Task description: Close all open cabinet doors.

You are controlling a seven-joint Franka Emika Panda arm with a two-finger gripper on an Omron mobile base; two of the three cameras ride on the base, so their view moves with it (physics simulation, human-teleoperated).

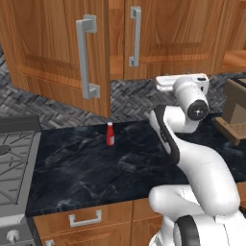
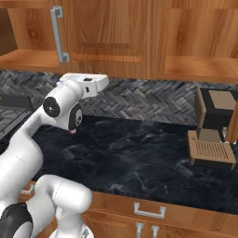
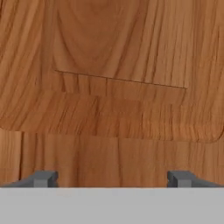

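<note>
A brown wood cabinet door [image 1: 48, 53] with a long grey bar handle [image 1: 85, 57] stands swung open toward me at the upper left. To its right, a second cabinet door [image 1: 178, 33] with its own handle [image 1: 135, 36] lies about flush with the cabinet front; the right base view shows it too [image 2: 107, 32]. To that door's right, an open cabinet interior [image 2: 200, 65] shows its shelf. My gripper [image 3: 111, 179] is open, with nothing between its fingertips [image 3: 43, 178], and faces a door's recessed panel [image 3: 118, 52] up close. The white hand [image 1: 180, 82] hangs just under the second door's lower edge.
The black marble counter [image 1: 96, 163] carries a small red bottle [image 1: 110, 133] near the backsplash. At the right stands a brown coffee machine [image 2: 214, 135]. A stove [image 1: 14, 163] is at the left, and drawers with horizontal handles [image 1: 85, 220] are below.
</note>
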